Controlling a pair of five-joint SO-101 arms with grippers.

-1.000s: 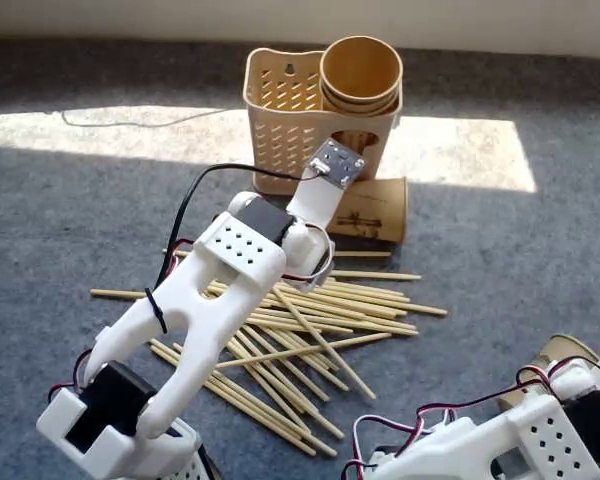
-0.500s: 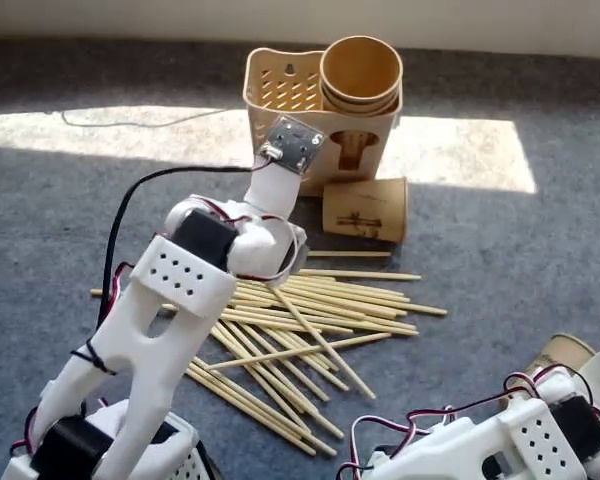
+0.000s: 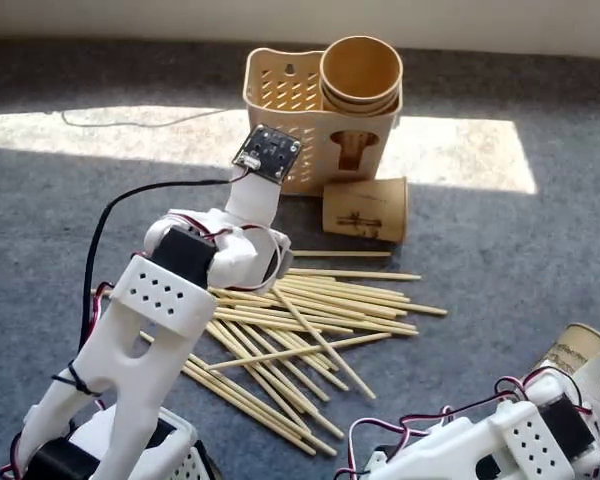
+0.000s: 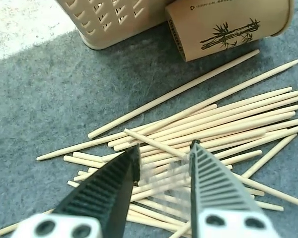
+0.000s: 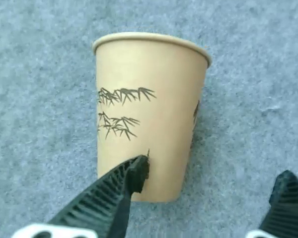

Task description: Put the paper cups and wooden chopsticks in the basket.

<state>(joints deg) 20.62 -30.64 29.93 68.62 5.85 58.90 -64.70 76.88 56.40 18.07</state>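
Several wooden chopsticks (image 3: 320, 315) lie in a loose pile on the grey carpet. My left gripper (image 4: 164, 148) hangs open just above the pile (image 4: 223, 124), holding nothing. A beige basket (image 3: 285, 110) stands at the back with stacked paper cups (image 3: 360, 72) in it. Another paper cup (image 3: 366, 208) lies on its side in front of the basket, seen also beside the pile (image 4: 228, 22). A further paper cup (image 5: 149, 104) lies at the front right (image 3: 578, 350). My right gripper (image 5: 213, 181) is open wide at its base, with one finger over the cup's bottom end.
A thin cable (image 3: 130, 122) runs over the carpet left of the basket. A sunlit strip (image 3: 460, 150) crosses the carpet beside the basket. The left arm's white body (image 3: 160, 320) covers the pile's left end from above.
The left arm has risen a little and moved slightly left, still above the chopstick pile. The right arm shifted a little, and the front cup shows more.
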